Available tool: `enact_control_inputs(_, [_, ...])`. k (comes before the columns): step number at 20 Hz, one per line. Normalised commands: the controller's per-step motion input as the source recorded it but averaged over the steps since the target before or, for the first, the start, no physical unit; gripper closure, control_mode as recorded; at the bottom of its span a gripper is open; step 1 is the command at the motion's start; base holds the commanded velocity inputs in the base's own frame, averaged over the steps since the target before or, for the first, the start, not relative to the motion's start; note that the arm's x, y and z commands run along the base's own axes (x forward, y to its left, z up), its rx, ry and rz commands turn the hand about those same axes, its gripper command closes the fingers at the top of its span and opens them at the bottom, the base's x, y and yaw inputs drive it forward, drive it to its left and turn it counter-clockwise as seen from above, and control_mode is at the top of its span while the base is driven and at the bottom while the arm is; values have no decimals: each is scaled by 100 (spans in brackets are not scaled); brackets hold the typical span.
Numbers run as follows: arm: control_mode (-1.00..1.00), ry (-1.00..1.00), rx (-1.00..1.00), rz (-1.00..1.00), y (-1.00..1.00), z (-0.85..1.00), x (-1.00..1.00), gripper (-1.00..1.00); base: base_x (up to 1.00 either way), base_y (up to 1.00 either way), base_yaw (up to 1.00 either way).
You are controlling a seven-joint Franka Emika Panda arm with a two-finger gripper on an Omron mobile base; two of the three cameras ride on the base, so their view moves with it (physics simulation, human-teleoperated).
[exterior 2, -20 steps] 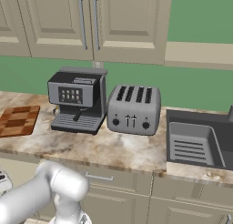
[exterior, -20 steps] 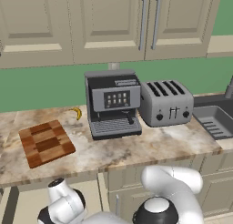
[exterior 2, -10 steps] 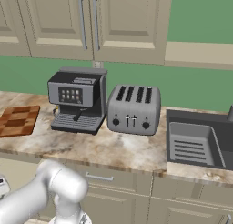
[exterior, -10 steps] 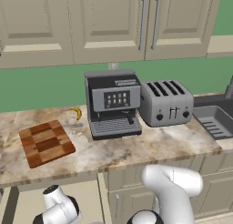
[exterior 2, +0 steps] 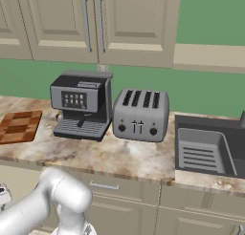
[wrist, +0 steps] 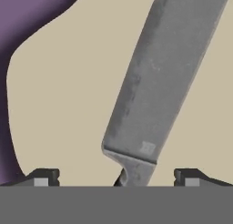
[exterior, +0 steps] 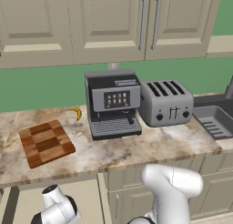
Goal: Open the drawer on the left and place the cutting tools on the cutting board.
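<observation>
Now the picking step is judged in hand: the end effector (wrist: 116, 175) is spread wide over a grey blade (wrist: 159, 82) lying between its tips, a purple tool (wrist: 27, 18) off to one side, and closing on the blade is called for before the cutting board (exterior: 45, 142).

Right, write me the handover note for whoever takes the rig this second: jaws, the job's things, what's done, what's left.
Gripper: jaws wide open, holding nothing, right down over a grey knife blade that lies between the tips on a beige floor, apparently the drawer's inside.
A purple tool lies beside the blade, at the left of the hand view.
Cutting board: on the counter left of the coffee machine, nothing on it.
Done: arm is low, down in front of the cabinets; nothing gripped yet.
Left: close on the knife, then lift it to the board.
</observation>
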Motion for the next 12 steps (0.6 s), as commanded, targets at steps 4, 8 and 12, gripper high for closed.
enact_control_inputs(4, [-100,0,-1,-2,9,-32,0,-100,0,0,0])
enact_control_inputs(8, [-100,0,0,-1,13,-43,-7,100,0,0,0])
enact_control_inputs(12, [-100,0,0,-3,4,-53,-22,100,0,0,0])
